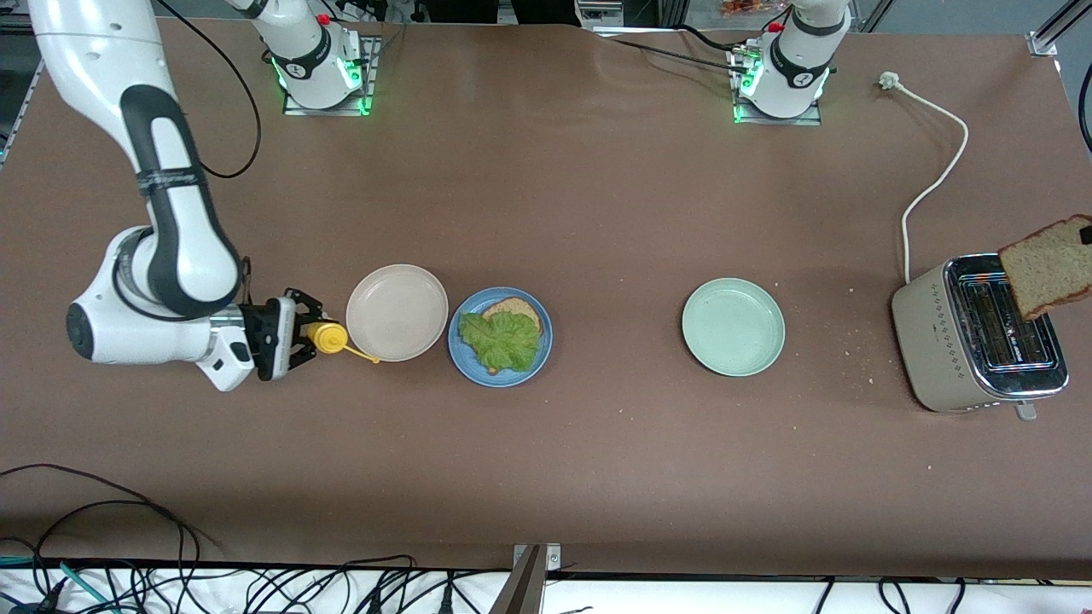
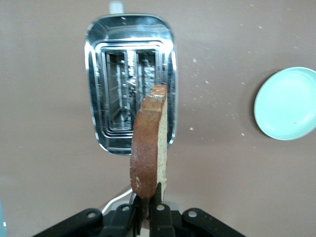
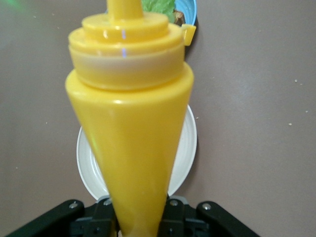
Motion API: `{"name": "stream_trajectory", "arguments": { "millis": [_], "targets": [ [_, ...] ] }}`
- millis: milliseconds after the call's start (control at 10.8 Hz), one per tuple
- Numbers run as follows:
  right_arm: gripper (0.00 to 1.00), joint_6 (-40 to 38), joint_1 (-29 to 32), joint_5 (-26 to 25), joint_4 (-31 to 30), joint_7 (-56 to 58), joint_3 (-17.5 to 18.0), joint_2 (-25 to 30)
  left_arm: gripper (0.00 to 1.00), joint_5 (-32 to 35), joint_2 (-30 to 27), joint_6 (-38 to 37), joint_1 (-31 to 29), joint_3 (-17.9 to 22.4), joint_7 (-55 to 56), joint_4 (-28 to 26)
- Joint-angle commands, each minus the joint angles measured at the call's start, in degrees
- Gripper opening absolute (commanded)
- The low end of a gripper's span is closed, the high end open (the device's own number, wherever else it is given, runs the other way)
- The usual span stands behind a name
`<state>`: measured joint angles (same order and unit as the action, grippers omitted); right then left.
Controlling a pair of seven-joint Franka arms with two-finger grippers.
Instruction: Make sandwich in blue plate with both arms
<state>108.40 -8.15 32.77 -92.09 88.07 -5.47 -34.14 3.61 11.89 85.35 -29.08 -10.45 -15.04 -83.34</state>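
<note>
**Top slice in the air, sauce bottle in hand by the plates**

Left pincer [image 2: 146,217] is clamped on the top edge of a bread slice [image 1: 1048,266], held edge-up over the toaster [image 1: 981,345]. Right pincer [image 1: 300,340] is closed around a yellow squeeze bottle [image 1: 327,337], low over the desk [image 1: 597,477] just beside the cream plate [image 1: 397,312], nozzle pointing up.

Blue plate [image 1: 500,337] sits between the cream plate and mint plate [image 1: 733,327], touching the cream one; it carries one bread slice [image 1: 514,309] with a lettuce leaf [image 1: 500,340] on top.

Risks, as I judge them:
- Thin grip on the slice edge: it could tear or pivot during the long carry to the blue plate.
- Arms converge there; bottle nozzle sits close to the drop zone, so collision risk.
- Lettuce overhangs and could shift when the slice lands.

Count: 3 plates, 2 bread slices, 1 lettuce leaf, 1 bottle, 1 toaster, 2 arms.
</note>
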Motion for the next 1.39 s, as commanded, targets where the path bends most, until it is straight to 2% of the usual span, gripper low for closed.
{"name": "stream_trajectory", "arguments": {
  "millis": [0, 370, 647, 832, 1016, 1294],
  "targets": [
    [0.00, 1.0, -6.0, -8.1, -1.5, -12.4, -1.7, 2.6, 0.00, -7.7, -0.9, -2.6, -0.2, -0.2, 2.8, -1.0],
    [0.00, 1.1, -13.8, -19.7, -1.1, -29.5, -2.1, 4.2, 0.00, -11.9, 0.6, -2.6, 0.0, -0.6, 5.3, -1.7],
    [0.00, 1.0, -19.1, -31.0, -1.2, -40.8, -1.7, 5.4, 0.00, -12.0, 1.6, -2.6, 0.4, -0.8, 5.3, -1.7],
    [0.00, 1.1, -22.2, -37.0, -1.3, -45.1, -1.6, 5.1, 0.00, -12.0, 1.9, -2.4, 0.6, -0.8, 5.3, -1.7],
    [0.00, 1.5, -25.3, -46.1, -1.7, -51.9, -1.5, 3.8, 0.00, -12.0, 2.3, -2.4, 1.4, -0.8, 6.2, -1.7],
    [0.00, 1.4, -29.0, -53.2, -1.8, -58.2, -1.5, 1.6, 0.00, -12.0, 2.4, -2.4, 1.7, -0.9, 6.7, -1.7]
  ]
}}
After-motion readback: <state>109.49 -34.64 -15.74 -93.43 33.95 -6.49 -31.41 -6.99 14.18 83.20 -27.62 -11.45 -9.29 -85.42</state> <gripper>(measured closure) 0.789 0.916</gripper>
